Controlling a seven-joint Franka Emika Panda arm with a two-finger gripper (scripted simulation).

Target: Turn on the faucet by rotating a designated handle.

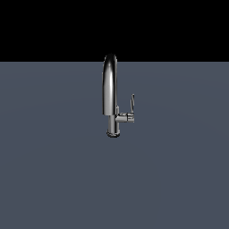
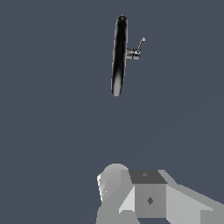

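The chrome faucet [image 1: 109,89] stands upright on the dark grey floor [image 1: 53,170], its arched spout seen edge-on. The handle [image 1: 132,103], a thin lever blade, rises from a short stub on the side of the base toward the exterior view's right. In the wrist view the faucet [image 2: 119,57] shows from above, with the handle [image 2: 141,45] slanting off its side. Grey parts of my gripper [image 2: 144,197] show at the edge of the wrist view, well apart from the faucet. Its fingers cannot be made out. The gripper is out of the exterior view.
Flat dark grey floor surrounds the faucet on all sides. Black background lies beyond the floor's far edge [image 1: 44,61].
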